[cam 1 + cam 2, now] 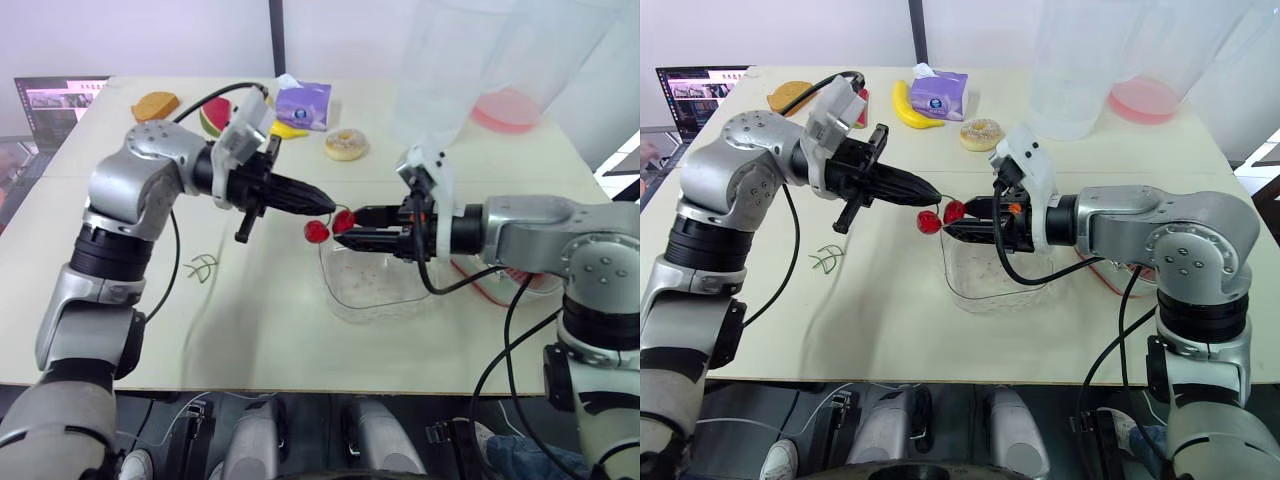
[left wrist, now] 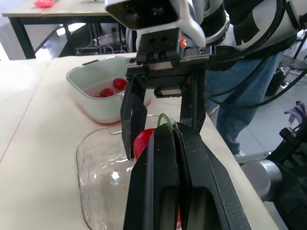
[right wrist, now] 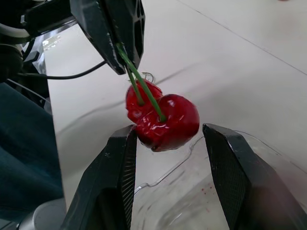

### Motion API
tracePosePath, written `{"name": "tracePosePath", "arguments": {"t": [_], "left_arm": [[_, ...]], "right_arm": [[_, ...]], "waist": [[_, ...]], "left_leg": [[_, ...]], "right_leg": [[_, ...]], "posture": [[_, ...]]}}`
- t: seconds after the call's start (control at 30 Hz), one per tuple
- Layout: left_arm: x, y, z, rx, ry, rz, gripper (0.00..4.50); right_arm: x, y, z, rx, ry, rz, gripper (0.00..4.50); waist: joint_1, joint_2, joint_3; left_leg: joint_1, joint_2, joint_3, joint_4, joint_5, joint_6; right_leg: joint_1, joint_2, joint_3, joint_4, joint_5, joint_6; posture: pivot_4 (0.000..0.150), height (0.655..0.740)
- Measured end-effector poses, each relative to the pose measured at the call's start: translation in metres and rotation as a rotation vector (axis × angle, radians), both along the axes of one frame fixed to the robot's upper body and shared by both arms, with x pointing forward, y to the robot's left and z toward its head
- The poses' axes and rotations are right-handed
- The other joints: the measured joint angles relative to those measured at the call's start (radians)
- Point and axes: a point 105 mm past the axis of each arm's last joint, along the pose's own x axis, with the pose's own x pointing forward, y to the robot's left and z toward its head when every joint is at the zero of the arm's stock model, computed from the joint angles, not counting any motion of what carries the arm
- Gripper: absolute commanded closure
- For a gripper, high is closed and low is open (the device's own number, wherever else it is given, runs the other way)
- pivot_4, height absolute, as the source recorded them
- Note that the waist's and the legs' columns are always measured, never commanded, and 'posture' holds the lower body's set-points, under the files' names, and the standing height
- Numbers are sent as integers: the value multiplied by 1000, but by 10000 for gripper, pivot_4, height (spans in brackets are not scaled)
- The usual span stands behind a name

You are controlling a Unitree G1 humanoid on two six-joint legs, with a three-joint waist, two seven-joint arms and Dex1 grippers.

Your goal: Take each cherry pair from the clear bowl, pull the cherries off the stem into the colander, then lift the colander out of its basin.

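Observation:
My left gripper (image 1: 328,208) is shut on the green stem of a cherry pair (image 3: 165,120), holding it above the near-left rim of the clear bowl (image 1: 375,290). Two red cherries (image 1: 928,222) hang from the stem. My right gripper (image 1: 355,225) is open, with one black finger on each side of the right-hand cherry (image 1: 343,220). In the left wrist view the colander in its basin (image 2: 91,108) stands beyond the bowl with a few cherries (image 2: 112,88) in it. In the eye views my right arm hides most of the basin.
Loose green stems (image 1: 200,267) lie on the table left of the bowl. At the back are a banana (image 1: 910,108), a purple tissue pack (image 1: 940,92), a donut (image 1: 982,132), a watermelon slice (image 1: 215,115) and tall clear containers (image 1: 435,70). A laptop (image 1: 55,105) sits far left.

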Motion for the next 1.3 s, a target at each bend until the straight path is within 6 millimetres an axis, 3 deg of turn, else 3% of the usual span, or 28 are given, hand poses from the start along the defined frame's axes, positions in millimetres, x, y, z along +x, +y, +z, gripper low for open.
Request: {"name": "tracePosePath", "arguments": {"t": [0.23, 0.3, 0.43, 0.77, 0.87, 0.93, 1.1, 1.3], "left_arm": [[1, 1, 2, -11, 15, 12, 45000], [1, 1, 1, -11, 20, 15, 45000], [0, 2, 1, -18, 17, 20, 45000], [1, 2, 4, -35, 9, 31, 45000], [1, 2, 4, -36, 10, 31, 45000], [2, 2, 4, -36, 9, 32, 45000], [2, 2, 4, -35, 12, 34, 45000], [2, 1, 3, -35, 26, 36, 45000]], "right_arm": [[2, 4, -3, -5, -1, 11, 22087], [2, 4, -4, -6, -2, 12, 27529], [5, 3, -4, -2, 5, 2, 44455], [5, 2, -6, -5, 12, 0, 44455], [8, -8, -12, -41, 16, -44, 36751], [7, -14, -16, -61, 16, -57, 28204], [0, -18, -13, -68, -2, -27, 1980], [-5, -10, 0, -20, -23, 37, 585]], "waist": [[0, 0, 0], [0, 0, 0], [0, 0, 0], [0, 0, 0], [2, 0, 0], [3, 0, 0], [-1, 0, 0], [-1, 0, 0]], "left_leg": [[0, 0, 0, 0, 0, 0], [0, 0, 0, 0, 0, 0], [0, 0, 0, 0, 0, 0], [1, 0, 0, 1, 0, 0], [1, 0, 0, 1, 0, 0], [1, 0, 0, 1, 0, 0], [1, 0, 0, 1, 0, -1], [2, 0, 0, 1, 1, -1]], "right_leg": [[0, 1, 0, 1, 0, 0], [0, 1, 0, 1, 0, 0], [0, 1, 0, 1, 0, 0], [0, 1, 0, 3, 0, 0], [0, 1, 0, 3, 0, 0], [0, 1, 0, 3, 0, 0], [0, 1, 0, 4, 0, 0], [0, 2, 0, 5, 0, 0]], "posture": [[1500, 7400], [1500, 7400], [1500, 7400], [1500, 7400], [1500, 7400], [1500, 7400], [1500, 7400], [1500, 7400]]}}
